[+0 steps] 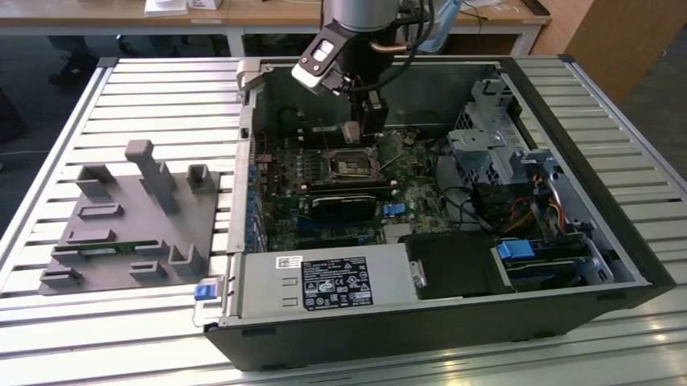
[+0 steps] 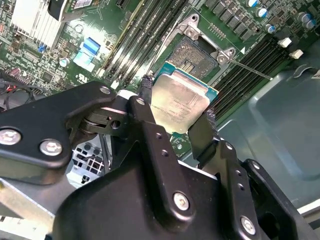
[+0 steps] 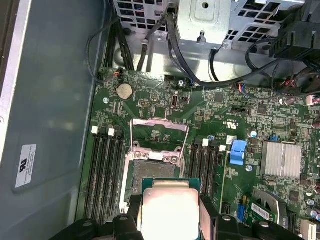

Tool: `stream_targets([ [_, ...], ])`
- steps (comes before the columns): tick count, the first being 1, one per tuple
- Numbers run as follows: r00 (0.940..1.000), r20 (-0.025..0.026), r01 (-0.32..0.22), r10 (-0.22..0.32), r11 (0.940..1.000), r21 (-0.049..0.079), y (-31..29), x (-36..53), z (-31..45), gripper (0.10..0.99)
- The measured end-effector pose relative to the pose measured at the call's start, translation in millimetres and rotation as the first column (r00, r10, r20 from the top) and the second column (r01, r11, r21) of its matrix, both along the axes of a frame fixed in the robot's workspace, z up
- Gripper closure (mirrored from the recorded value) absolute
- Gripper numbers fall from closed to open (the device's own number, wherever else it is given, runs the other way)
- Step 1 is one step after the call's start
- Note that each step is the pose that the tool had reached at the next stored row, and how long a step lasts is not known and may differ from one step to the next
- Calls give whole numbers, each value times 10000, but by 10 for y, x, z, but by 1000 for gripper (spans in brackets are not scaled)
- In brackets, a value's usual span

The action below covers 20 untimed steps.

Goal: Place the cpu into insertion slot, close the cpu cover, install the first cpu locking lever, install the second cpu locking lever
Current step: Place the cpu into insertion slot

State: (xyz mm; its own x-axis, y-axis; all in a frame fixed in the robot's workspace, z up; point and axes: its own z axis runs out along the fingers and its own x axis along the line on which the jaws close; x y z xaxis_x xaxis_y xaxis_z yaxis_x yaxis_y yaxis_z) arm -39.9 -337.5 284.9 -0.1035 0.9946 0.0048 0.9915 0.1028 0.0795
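**Gripper state.** The gripper [image 2: 178, 104] is closed on the cpu [image 2: 182, 97]. Its 2 black fingers [image 2: 146, 95] press on 2 opposite edges of the chip. You can see the dull silver top of the chip between the fingers in both wire views' counterpart, the first wrist view, where the cpu [image 3: 169, 207] sits in the gripper [image 3: 170, 219].

**Position of the cpu.** The cpu hangs above the board, just short of the insertion slot [image 3: 152, 169], and is not seated. In the second wrist view the dark contact field of the insertion slot [image 2: 192, 54] lies uncovered beyond the far edge of the chip.

**Cover.** The cpu cover [image 3: 159, 124] is swung up and open at the far side of the slot from the gripper. A thin metal rod [image 2: 250, 69] extends outward from 1 corner of the slot.

**Surroundings.**
- The long black memory slots [image 3: 102, 170] flank the slot on both sides.
- A blue connector [image 3: 239, 151] and a finned silver heatsink [image 3: 282, 159] lie on the board beyond 1 bank of memory slots.
- In the exterior view the gripper [image 1: 363, 133] hangs directly over the insertion slot [image 1: 352, 163], inside the open computer case [image 1: 601, 241].
- A grey fixture [image 1: 129, 217] rests well apart from the slot, outside the case at the exterior view's left.
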Motion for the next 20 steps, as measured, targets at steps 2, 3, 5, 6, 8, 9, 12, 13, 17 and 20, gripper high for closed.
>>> stream_targets([
  [2, 10000, 0, 0, 0, 10000, 0, 1, 0, -16, 549],
  [3, 10000, -1, 0, 0, 10000, -1, 1, 0, -23, 549],
  [5, 10000, 0, 0, 0, 10000, -1, 1, 0, -36, 549],
  [6, 10000, 0, 0, 0, 10000, -1, 1, 0, -42, 549],
  [8, 10000, 0, 0, 0, 10000, -1, 1, 0, -57, 549],
  [9, 10000, 0, 0, 0, 10000, 0, 1, 0, -64, 549],
  [12, 10000, 1, 0, 0, 10000, 0, 1, 0, -84, 549],
  [13, 10000, 0, 0, 0, 10000, 0, 1, 0, -91, 549],
  [17, 10000, 0, 0, 0, 10000, -1, 1, 0, -112, 549],
  [20, 10000, 0, 0, 0, 10000, -2, 2, 0, -133, 549],
])
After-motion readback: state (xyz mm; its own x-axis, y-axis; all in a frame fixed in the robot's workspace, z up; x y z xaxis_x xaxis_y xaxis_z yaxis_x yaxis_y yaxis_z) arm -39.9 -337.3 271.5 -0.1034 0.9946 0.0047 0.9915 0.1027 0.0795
